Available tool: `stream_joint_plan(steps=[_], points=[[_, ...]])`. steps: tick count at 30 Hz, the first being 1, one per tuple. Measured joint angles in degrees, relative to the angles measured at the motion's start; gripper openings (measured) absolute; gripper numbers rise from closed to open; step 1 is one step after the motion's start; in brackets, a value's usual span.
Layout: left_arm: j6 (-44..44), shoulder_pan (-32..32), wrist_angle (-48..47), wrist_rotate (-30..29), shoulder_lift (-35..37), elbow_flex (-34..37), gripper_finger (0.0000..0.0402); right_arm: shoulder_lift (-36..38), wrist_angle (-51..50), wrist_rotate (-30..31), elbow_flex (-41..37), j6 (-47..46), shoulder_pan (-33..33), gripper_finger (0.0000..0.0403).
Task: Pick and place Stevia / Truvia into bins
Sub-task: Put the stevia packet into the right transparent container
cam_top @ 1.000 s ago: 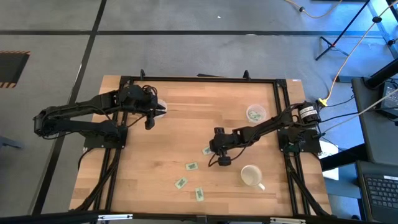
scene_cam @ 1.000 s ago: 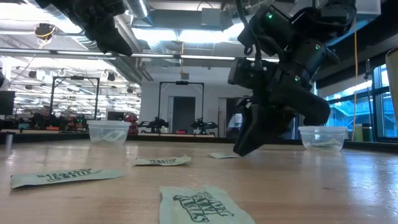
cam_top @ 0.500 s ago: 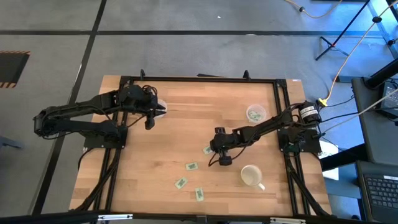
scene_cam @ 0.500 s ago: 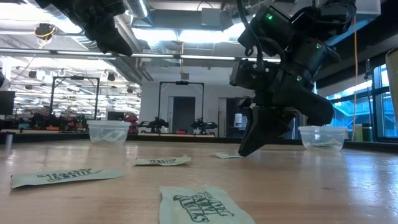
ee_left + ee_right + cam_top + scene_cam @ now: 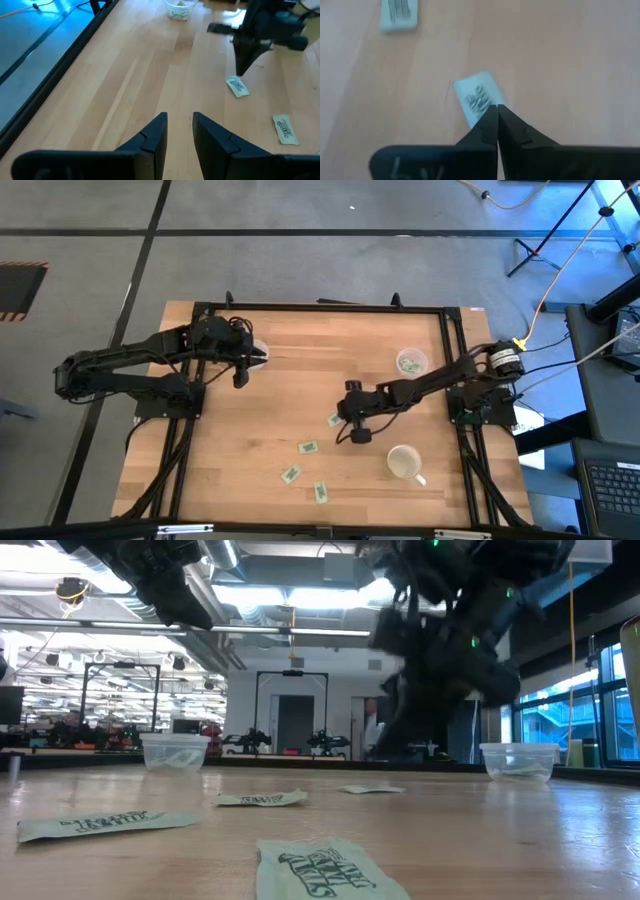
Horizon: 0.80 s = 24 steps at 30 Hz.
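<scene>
From where I stand, Stevia packets [image 5: 320, 870] lie flat on the near part of the wooden surface [image 5: 280, 395], with more scattered toward the middle. A white mug [image 5: 404, 463] sits off to the right side. Mid-surface, the right pincer [image 5: 496, 117] is clenched with nothing between its tips, poised right over one packet [image 5: 479, 96]. Farther back, the left pincer [image 5: 177, 125] hangs slightly parted and empty beside one clear bin [image 5: 175, 752]; the other bin [image 5: 411, 362] holds packets.
</scene>
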State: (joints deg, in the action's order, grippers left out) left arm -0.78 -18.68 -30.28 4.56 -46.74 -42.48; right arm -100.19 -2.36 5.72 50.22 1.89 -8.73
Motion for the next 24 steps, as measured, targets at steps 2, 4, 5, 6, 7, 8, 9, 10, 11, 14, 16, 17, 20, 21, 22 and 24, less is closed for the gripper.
stream_joint_plan(steps=[2, 4, 5, 6, 7, 8, 9, 10, 11, 14, 16, 17, 20, 21, 22, 24], points=[[0.0, 0.0, 0.0, 0.0, 0.0, 0.0, 0.0086, 2.4, -0.7, 0.7, 0.0, -0.2, 0.0, 0.0001], [0.0, 0.0, 0.0, 0.0, 0.0, 0.0, 0.0086, 5.4, -2.3, 1.7, 0.0, -0.6, 0.0, 0.0001], [0.0, 0.0, 0.0, 0.0, 0.0, 0.0, 0.0086, 7.3, -3.0, 2.3, 0.0, -0.9, 0.0, 0.0001], [0.0, 0.0, 0.0, 0.0, 0.0, 0.0, 0.0086, 9.0, -4.1, 2.7, 0.0, -1.0, 0.0, 0.0001], [0.0, 0.0, 0.0, 0.0, 0.0, 0.0, 0.0086, 10.3, -4.8, 2.7, 0.1, -1.7, 0.0, 0.0001], [0.0, 0.0, 0.0, 0.0, 0.0, 0.0, 0.0086, 11.3, -5.5, 2.7, 0.1, -2.6, 0.0, 0.0001], [0.0, 0.0, 0.0, 0.0, 0.0, 0.0, 0.0086, 11.9, -6.2, 2.6, 0.1, -3.4, 0.0, 0.0002], [0.0, 0.0, 0.0, 0.0, 0.0, 0.0, 0.0086, 12.2, -6.3, 2.5, 0.1, -4.1, 0.0, 0.0004], [0.0, 0.0, 0.0, 0.0, 0.0, 0.0, 0.0086, 12.2, -6.0, 2.5, 0.1, -4.4, 0.0, 0.0008], [0.0, 0.0, 0.0, 0.0, 0.0, 0.0, 0.0086, 11.7, -5.5, 2.3, 0.1, -2.0, 0.0, 0.0024], [0.0, 0.0, 0.0, 0.0, 0.0, 0.0, 0.0086, 11.2, -5.4, 2.2, 0.1, -1.4, 0.0, 0.0036], [0.0, 0.0, 0.0, 0.0, 0.0, 0.0, 0.0086, 10.9, -5.2, 2.2, 0.1, -1.5, 0.0, 0.0045], [0.0, 0.0, -0.2, 0.0, 0.0, 0.0, 0.0086, 10.3, -5.2, 2.1, 0.1, -1.6, 0.0, 0.0081], [0.0, 0.0, -0.2, 0.0, 0.0, 0.0, 0.0086, 9.8, -4.4, 2.1, 0.1, -1.6, 0.0, 0.0095], [0.0, 0.0, -0.3, 0.0, 0.0, 0.0, 0.0086, 9.5, -3.9, 2.1, 0.1, -1.5, 0.0, 0.011], [0.0, 0.0, -0.4, 0.0, 0.0, 0.0, 0.0086, 8.7, -2.9, 2.1, 0.1, 0.0, 0.0, 0.0136]])
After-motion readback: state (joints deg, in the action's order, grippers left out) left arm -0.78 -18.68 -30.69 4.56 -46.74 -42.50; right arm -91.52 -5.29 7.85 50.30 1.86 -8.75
